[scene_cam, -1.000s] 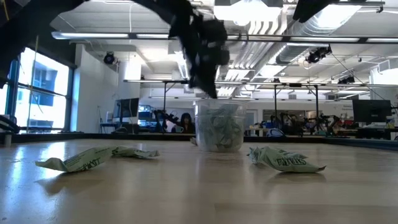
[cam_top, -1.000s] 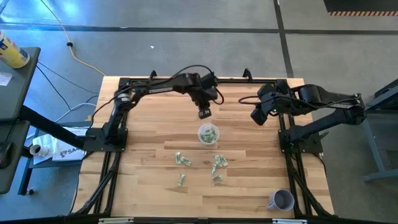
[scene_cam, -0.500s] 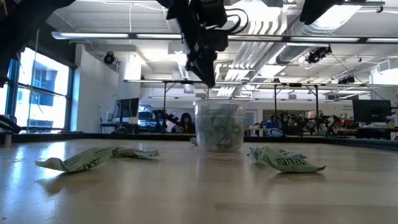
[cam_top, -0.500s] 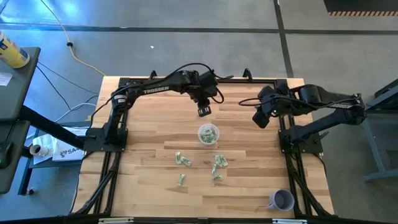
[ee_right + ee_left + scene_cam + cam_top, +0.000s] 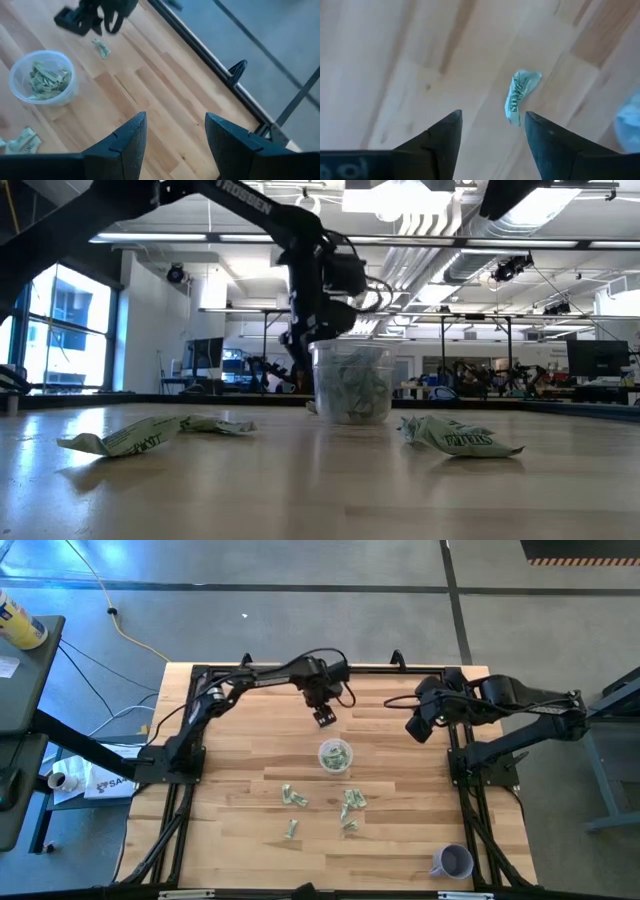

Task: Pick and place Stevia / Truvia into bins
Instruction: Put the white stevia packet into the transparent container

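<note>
Wooden tabletop [image 5: 240, 830], butcher-block, with a workshop hall behind it in the low view. Over the last second the left gripper [image 5: 323, 716] has pulled away from above the clear cup [image 5: 335, 755] toward the table's far edge and dropped lower — in the low view it now hangs behind the cup rather than over its rim. Fingers spread, nothing between them; the left wrist view shows one crumpled green-and-white packet [image 5: 519, 95] lying on the wood just ahead of them, apart from the rest. My reading: a drop into the cup is done and this stray packet is the next pick. Right gripper [image 5: 418, 726] waits over the far right of the table, fingers apart and empty. Cup stands upright mid-table, already well stocked with packets [image 5: 44, 78]. More packets [image 5: 293, 796] lie loose on the near side of the cup — two clusters [image 5: 351, 804], one single nearer the front edge. Lavender cup [image 5: 455, 861] sits at the near right corner; its contents cannot be made out.
</note>
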`<act>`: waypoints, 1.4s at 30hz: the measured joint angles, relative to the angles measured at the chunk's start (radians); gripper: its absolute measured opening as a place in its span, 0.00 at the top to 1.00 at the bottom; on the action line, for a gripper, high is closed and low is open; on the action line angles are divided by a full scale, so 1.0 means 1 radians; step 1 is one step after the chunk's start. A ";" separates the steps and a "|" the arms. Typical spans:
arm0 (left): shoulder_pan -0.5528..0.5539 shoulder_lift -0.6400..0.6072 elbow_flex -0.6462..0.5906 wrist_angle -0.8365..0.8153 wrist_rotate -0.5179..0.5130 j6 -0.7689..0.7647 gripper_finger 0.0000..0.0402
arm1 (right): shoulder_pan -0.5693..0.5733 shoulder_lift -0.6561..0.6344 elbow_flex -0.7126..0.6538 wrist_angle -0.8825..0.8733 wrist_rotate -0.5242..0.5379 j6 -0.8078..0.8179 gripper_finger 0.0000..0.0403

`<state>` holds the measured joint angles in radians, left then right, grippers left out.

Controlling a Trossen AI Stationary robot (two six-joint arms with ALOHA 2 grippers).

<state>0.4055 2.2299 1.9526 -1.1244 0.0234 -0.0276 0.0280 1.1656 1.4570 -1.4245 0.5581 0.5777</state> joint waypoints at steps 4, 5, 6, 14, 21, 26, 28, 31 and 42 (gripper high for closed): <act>-0.029 0.050 0.000 -0.004 0.000 0.053 0.43 | -0.010 0.000 0.000 0.001 -0.017 0.050 0.52; -0.036 0.057 0.000 0.001 0.000 0.064 0.44 | -0.012 0.000 0.000 0.003 -0.019 0.056 0.52; -0.042 0.065 0.001 0.008 -0.001 0.077 0.45 | -0.015 0.000 0.000 0.006 -0.022 0.063 0.52; -0.059 0.110 0.001 0.022 -0.076 0.108 0.51 | -0.016 0.000 0.000 0.032 -0.041 0.081 0.52; -0.059 0.120 0.002 0.023 -0.064 0.154 0.69 | -0.016 0.000 0.000 0.040 -0.040 0.081 0.52; -0.060 0.120 0.002 0.033 -0.064 0.154 0.93 | -0.016 0.000 0.000 0.040 -0.039 0.080 0.52; -0.060 0.114 0.001 0.028 -0.059 0.152 0.93 | -0.015 0.000 0.000 0.040 -0.038 0.079 0.52; -0.070 0.081 -0.003 -0.001 -0.029 0.132 0.91 | -0.015 0.000 0.000 0.039 -0.037 0.077 0.52; -0.191 -0.219 0.004 0.093 -0.008 0.023 0.93 | -0.015 0.000 0.000 0.039 0.001 0.067 0.52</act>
<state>0.2141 2.0108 1.9565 -1.0314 0.0157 -0.0049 0.0128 1.1656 1.4570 -1.3856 0.5587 0.6446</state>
